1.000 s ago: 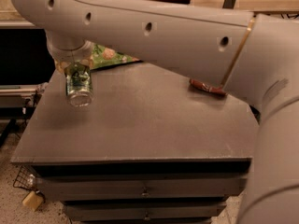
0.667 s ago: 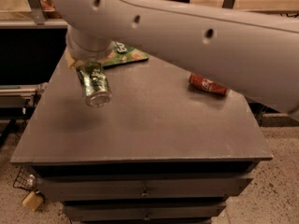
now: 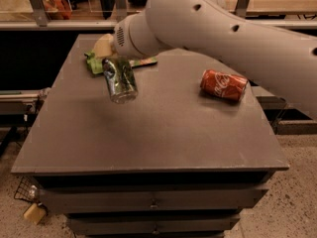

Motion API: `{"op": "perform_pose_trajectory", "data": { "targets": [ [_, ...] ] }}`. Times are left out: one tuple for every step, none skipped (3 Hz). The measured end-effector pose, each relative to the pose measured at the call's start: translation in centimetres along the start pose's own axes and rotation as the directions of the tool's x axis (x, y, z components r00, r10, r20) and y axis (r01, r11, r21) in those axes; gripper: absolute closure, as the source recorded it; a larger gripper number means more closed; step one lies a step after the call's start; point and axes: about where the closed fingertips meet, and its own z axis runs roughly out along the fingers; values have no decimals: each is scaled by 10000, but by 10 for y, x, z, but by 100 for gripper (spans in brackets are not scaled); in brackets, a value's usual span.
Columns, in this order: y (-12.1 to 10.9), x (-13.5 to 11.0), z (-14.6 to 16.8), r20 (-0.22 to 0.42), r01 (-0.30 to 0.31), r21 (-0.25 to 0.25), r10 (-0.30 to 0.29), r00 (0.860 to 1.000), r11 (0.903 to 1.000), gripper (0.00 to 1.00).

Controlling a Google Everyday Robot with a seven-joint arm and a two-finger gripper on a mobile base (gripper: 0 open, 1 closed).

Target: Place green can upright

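green can (image 3: 120, 82) tilted in pincer (image 3: 110, 62) grip over table (image 3: 163, 133) left rear; red can (image 3: 223, 85) well apart.

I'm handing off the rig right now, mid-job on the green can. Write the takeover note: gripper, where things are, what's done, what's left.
Gripper: over the back left of the table, shut on the green can.
Green can: held in the air above the table top, tilted, lower end leaning toward the camera.
Red cola can: lying on its side at the right, apart from the gripper.
Green snack pouch: flat at the back, behind the gripper.
Done: the can is grasped and lifted.
Left: bring it vertical, lower it onto the table top in front, probably well away from the red cola can, then release.
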Motion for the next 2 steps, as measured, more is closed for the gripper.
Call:
{"op": "perform_pose_trajectory", "data": {
  "targets": [
    [-31, -62, -18, 1861, -1404, -2607, 1924, 9635, 9552, 100],
    [-87, -60, -59, 2166, -1560, -4012, 2590, 9413, 9026, 100]
  ]
}}
